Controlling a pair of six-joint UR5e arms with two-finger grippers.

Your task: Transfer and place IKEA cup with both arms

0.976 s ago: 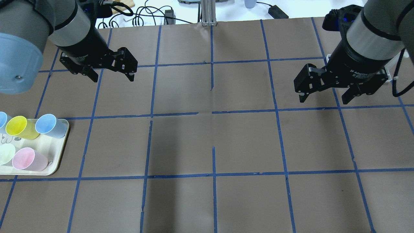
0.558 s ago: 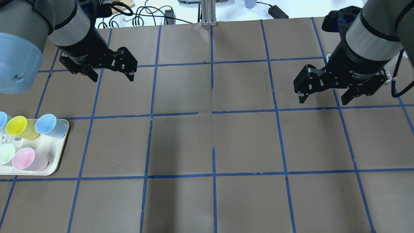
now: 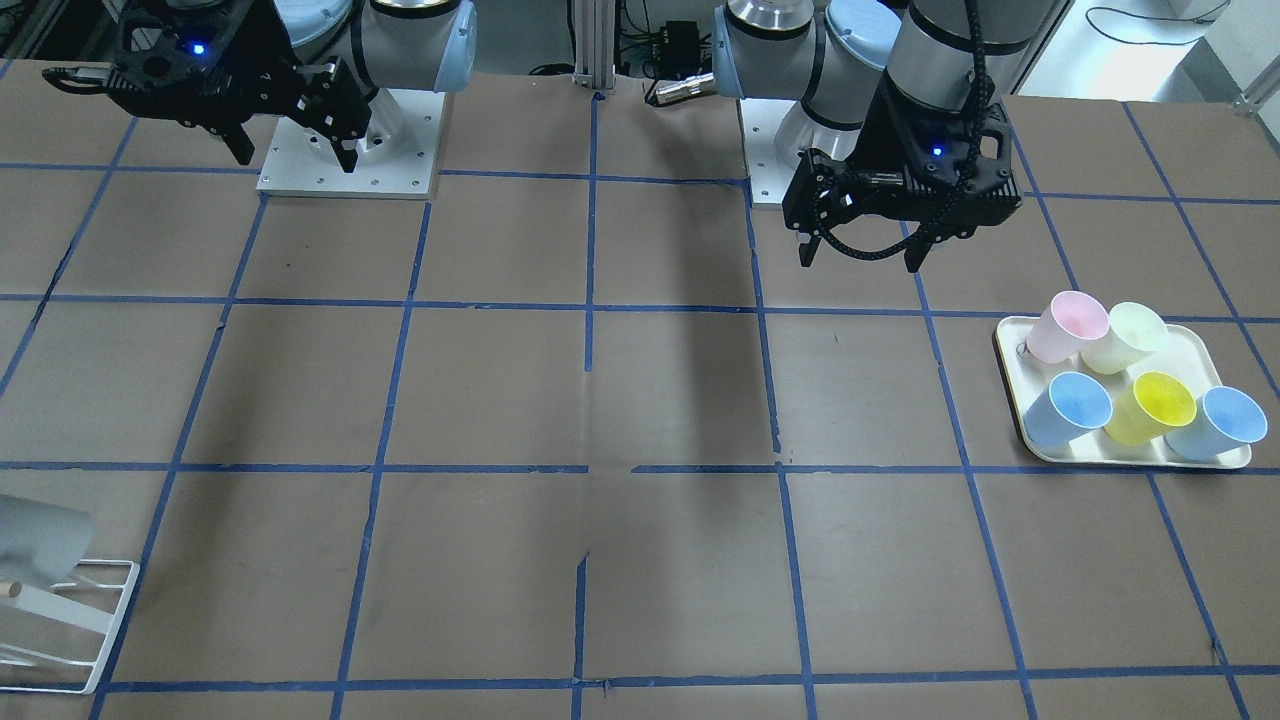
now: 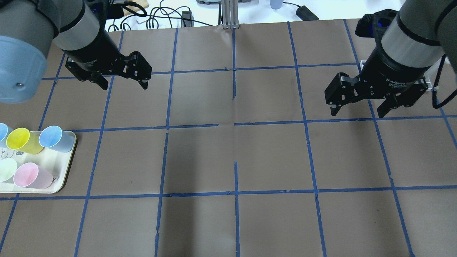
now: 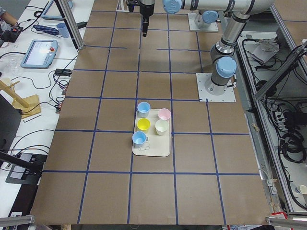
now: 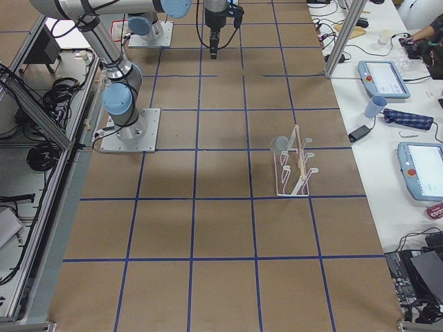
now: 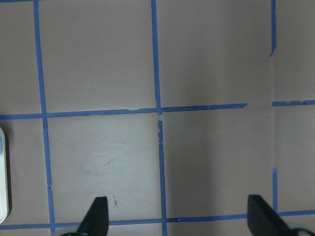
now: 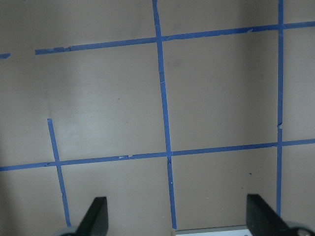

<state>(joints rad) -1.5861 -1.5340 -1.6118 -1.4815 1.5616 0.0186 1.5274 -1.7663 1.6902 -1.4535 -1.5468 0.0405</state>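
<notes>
The light grey IKEA cup lies on its side on a white wire rack at the table's edge on my right side. It also shows in the exterior right view. My left gripper is open and empty and hangs above bare table, well away from the cup tray; it also shows in the front view. My right gripper is open and empty above the table; it also shows in the front view. Both wrist views show spread fingertips over taped paper.
A cream tray at my left edge holds a pink cup, a pale green cup, a yellow cup and two pale blue cups. Brown paper with a blue tape grid covers the table. Cables lie past the far edge.
My right gripper has stayed in place. My left gripper and the cups have not moved.
</notes>
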